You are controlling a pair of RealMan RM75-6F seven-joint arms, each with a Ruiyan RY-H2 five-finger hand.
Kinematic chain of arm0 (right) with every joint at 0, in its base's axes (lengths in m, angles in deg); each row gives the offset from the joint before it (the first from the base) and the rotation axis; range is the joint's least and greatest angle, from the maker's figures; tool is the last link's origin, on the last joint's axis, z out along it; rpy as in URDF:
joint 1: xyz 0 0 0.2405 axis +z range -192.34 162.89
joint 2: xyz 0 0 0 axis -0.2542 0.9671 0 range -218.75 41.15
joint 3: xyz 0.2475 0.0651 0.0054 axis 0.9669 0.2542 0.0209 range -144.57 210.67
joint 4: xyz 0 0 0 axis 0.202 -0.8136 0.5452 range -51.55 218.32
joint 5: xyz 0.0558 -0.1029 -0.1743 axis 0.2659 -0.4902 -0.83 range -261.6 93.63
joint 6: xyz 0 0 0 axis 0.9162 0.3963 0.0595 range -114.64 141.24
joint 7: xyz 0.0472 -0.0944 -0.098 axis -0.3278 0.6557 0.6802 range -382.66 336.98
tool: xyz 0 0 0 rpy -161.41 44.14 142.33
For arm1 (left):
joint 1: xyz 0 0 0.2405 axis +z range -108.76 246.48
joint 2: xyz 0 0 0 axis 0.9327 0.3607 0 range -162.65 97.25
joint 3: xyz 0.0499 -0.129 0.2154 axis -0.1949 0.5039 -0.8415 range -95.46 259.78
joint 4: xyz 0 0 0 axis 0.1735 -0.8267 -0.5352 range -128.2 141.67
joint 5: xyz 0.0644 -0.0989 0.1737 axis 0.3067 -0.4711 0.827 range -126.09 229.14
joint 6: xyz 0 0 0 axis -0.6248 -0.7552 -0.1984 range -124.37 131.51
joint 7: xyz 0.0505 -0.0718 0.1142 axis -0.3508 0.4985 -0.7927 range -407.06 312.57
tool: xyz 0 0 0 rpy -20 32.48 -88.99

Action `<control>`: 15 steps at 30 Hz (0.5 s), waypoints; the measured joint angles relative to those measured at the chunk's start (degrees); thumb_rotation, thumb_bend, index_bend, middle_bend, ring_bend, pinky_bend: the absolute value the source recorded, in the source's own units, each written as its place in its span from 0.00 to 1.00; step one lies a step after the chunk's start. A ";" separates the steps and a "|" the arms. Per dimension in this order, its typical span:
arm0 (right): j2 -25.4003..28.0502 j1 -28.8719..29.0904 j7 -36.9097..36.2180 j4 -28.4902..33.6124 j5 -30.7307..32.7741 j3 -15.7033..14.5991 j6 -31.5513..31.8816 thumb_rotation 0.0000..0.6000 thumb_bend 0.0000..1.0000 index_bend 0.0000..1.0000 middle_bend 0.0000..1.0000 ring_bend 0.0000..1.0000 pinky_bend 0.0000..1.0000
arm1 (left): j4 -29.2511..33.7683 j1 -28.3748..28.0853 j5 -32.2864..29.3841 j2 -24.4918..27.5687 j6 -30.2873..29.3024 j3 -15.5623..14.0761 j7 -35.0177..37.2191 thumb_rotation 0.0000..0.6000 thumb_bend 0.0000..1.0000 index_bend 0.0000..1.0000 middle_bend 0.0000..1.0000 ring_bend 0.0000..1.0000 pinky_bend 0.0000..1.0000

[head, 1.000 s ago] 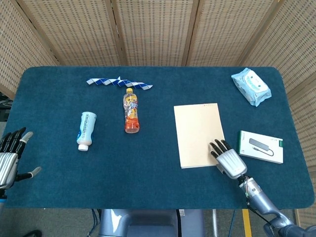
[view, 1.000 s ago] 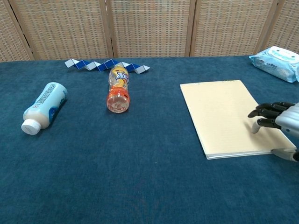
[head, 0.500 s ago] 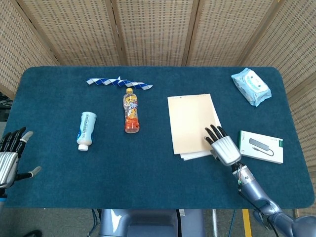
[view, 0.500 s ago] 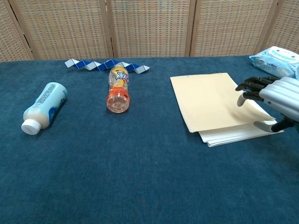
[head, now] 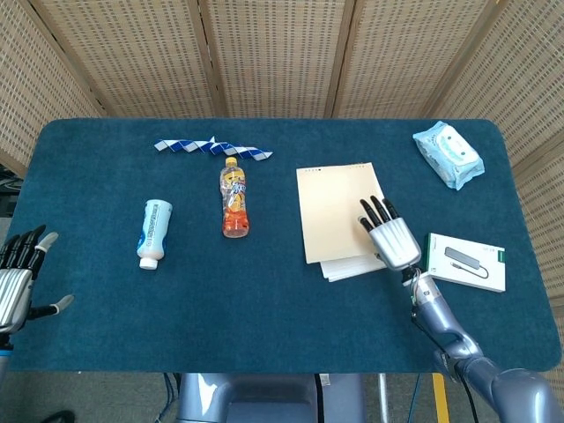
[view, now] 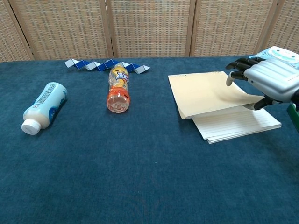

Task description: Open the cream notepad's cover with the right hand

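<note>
The cream notepad (head: 333, 211) lies right of the table's middle, with its cover (view: 205, 93) raised off the lined pages (view: 238, 125) along the near edge. My right hand (head: 390, 238) grips that raised edge: in the chest view the right hand (view: 268, 79) has its fingers over the cover and its thumb beneath. The cover slopes down to the far edge, still lying on the pad there. My left hand (head: 16, 282) hovers at the table's near-left corner, fingers spread, holding nothing.
An orange drink bottle (head: 233, 201) and a white bottle (head: 154, 232) lie left of the pad. A blue-and-white folding toy (head: 211, 147) lies behind them. A wipes pack (head: 449, 154) sits at the far right, and a flat white box (head: 465, 262) just right of my right hand.
My right hand has risen and moved away from me and leftward with the cover's edge, lifting it further. More of the lined pages now shows. The left hand is unchanged.
</note>
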 measured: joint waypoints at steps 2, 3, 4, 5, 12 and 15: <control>-0.38 0.41 -0.03 -0.30 0.57 0.18 -0.63 1.00 0.39 0.32 0.22 0.17 0.17 | 0.00 -0.07 -0.18 0.02 0.11 0.10 0.02 1.00 0.00 0.00 0.00 0.00 0.00; -0.50 0.51 -0.11 -0.42 0.69 0.23 -0.71 1.00 0.39 0.34 0.28 0.22 0.18 | 0.01 -0.11 -0.27 0.04 0.18 0.12 0.03 1.00 0.00 0.00 0.00 0.00 0.00; -0.61 0.61 -0.28 -0.59 0.73 0.23 -0.69 1.00 0.39 0.38 0.33 0.27 0.19 | 0.02 -0.14 -0.36 0.06 0.26 0.15 0.06 1.00 0.00 0.00 0.00 0.00 0.00; -0.70 0.68 -0.43 -0.80 0.74 0.19 -0.64 1.00 0.40 0.43 0.41 0.33 0.20 | 0.04 -0.18 -0.47 0.09 0.36 0.18 0.08 1.00 0.00 0.00 0.00 0.00 0.00; -1.35 0.84 -3.65 -2.73 0.55 -0.82 -0.46 1.00 0.49 0.63 0.61 0.48 0.22 | -0.04 -0.21 -0.57 0.22 0.41 0.22 0.45 1.00 0.00 0.00 0.00 0.00 0.00; -0.93 0.58 -7.07 -3.19 -0.13 -2.21 -0.48 1.00 0.50 0.64 0.62 0.48 0.22 | -0.06 -0.21 -0.40 0.23 0.39 0.14 0.54 1.00 0.00 0.00 0.00 0.00 0.00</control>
